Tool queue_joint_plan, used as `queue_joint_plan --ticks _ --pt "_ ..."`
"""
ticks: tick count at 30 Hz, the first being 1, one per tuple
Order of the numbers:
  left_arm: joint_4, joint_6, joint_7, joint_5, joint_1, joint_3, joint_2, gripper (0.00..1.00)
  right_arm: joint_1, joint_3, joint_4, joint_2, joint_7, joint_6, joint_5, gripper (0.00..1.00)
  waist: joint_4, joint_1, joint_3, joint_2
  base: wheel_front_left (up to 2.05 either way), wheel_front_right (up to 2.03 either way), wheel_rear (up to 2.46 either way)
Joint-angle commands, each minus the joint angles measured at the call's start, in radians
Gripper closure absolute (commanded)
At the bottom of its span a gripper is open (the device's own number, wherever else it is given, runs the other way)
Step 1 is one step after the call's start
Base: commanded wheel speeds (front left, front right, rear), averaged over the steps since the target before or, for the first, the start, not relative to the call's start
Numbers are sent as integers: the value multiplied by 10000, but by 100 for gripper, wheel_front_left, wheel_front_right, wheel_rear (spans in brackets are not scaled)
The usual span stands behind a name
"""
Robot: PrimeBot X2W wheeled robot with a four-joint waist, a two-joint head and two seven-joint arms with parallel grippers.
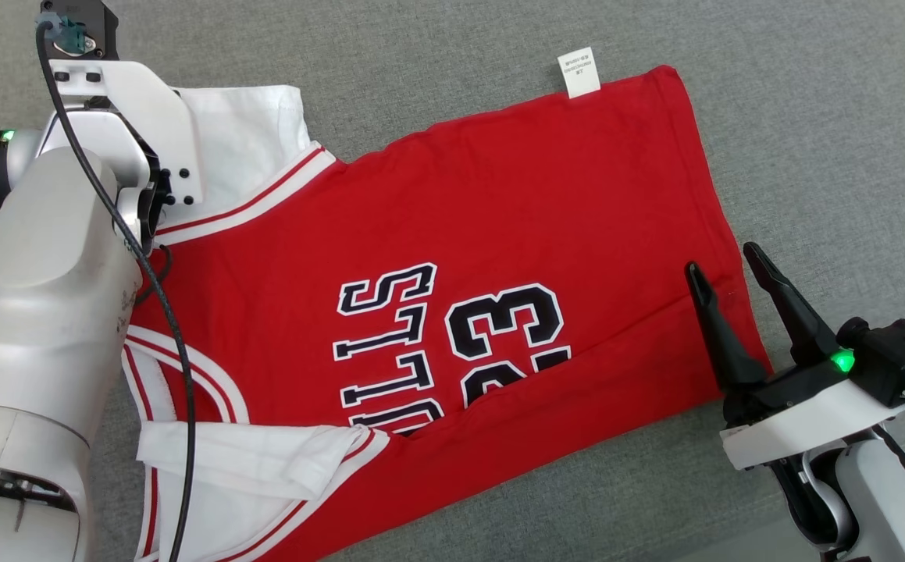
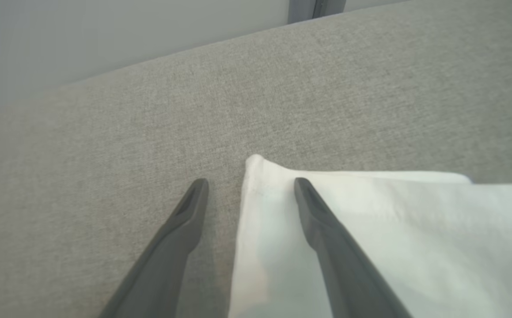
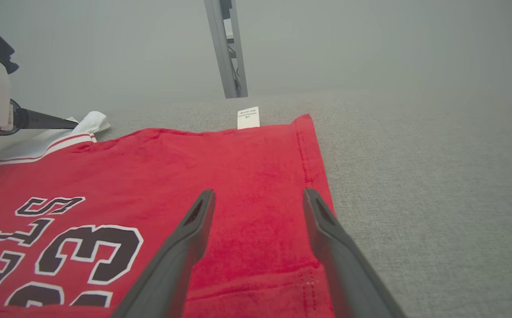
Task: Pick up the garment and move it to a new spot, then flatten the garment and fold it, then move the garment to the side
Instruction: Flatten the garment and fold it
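The right tool (image 1: 720, 257) stands at the near right with its fingers apart, holding nothing, tips over the hem edge of the red jersey (image 1: 499, 218). The jersey lies spread on the gray fabric surface (image 1: 811, 117), print side up. Its long axis runs from the shoulders at the near left to the hem at the far right. Its near edge is folded over the lower part of the lettering (image 1: 390, 343). At the far left, the left tool (image 2: 250, 181), fingers apart and empty, straddles the edge of a white shoulder part (image 2: 415, 229). A white label (image 1: 579, 72) projects from the far hem corner.
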Motion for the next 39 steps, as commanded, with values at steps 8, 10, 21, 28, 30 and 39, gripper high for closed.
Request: queue_joint_plan --ticks 8,10,21,28,30,39 --pt "512 -72 -96 -25 -420 -128 -2 87 -201 38 79 -92 -53 -2 -64 0 -133 0 91 0 0 0 0" --pt "572 -51 -224 23 -485 -177 -23 100 -187 29 108 -101 -53 -2 -77 0 -125 0 82 0 0 0 0" --pt "268 -516 -1421 -462 -585 87 -267 100 -1069 -180 974 -234 113 -2 309 0 154 0 -104 0 0 0 0" --pt "-69 -1021 -1477 -701 -666 127 -243 100 -3248 -539 2640 -297 2153 -2 673 0 469 0 -49 0 0 0 0" --pt "-164 -1066 -1411 -724 -680 90 -210 100 -3870 -484 3171 -286 2921 -2 768 0 580 0 -28 0 0 0 0" --pt "-805 -1108 -1190 -749 -600 -63 -172 100 -6241 63 5195 -230 4948 -2 271 0 972 0 96 0 0 0 0"
